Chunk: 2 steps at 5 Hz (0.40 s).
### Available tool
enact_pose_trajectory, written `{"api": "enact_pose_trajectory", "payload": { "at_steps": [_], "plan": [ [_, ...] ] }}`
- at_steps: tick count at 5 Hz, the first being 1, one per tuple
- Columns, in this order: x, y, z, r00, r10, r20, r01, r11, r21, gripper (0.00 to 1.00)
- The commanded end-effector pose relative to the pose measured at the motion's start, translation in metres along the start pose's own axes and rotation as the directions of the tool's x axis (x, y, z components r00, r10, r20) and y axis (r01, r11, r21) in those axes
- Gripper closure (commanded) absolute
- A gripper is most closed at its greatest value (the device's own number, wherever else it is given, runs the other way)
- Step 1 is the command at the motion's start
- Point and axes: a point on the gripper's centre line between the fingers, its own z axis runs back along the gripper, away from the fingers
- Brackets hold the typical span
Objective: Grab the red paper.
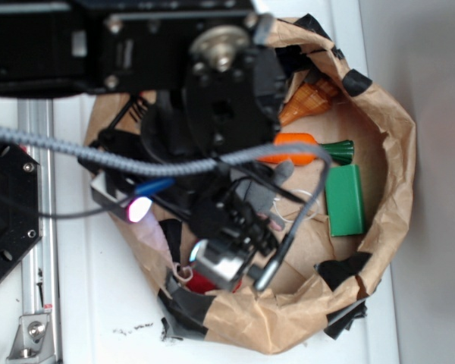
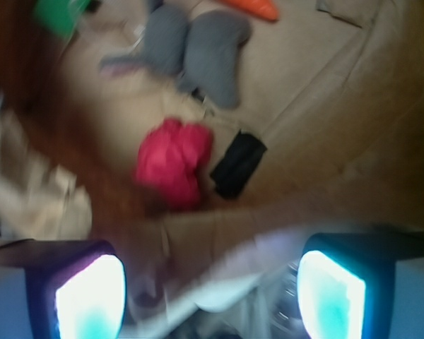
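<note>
The red paper (image 2: 173, 169) is a small crumpled bright red wad on the brown paper floor, in the middle of the wrist view. My gripper (image 2: 212, 286) hangs above it and short of it, open, with its two lit pads (image 2: 92, 300) wide apart and nothing between them. In the exterior view only a sliver of the red paper (image 1: 200, 285) shows under the wrist hardware, near the nest's front wall. The gripper (image 1: 167, 230) is there too, one pad (image 1: 139, 208) glowing pink.
A rolled brown paper nest (image 1: 398, 152) holds everything. A grey plush elephant (image 2: 198, 53) lies beyond the red wad and a black patch (image 2: 238, 164) right beside it. White wrinkly paper (image 2: 28, 191) sits left. An orange carrot (image 1: 292, 148) and green block (image 1: 343, 199) lie farther off.
</note>
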Motion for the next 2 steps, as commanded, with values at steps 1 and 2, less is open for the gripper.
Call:
{"api": "enact_pose_trajectory", "payload": {
  "at_steps": [1, 2],
  "plan": [
    [0.039, -0.016, 0.001, 0.998, 0.038, 0.041, -0.031, 0.989, -0.147, 0.0],
    [0.048, -0.025, -0.01, 0.999, 0.036, 0.006, -0.035, 0.991, -0.126, 0.0]
  ]
}}
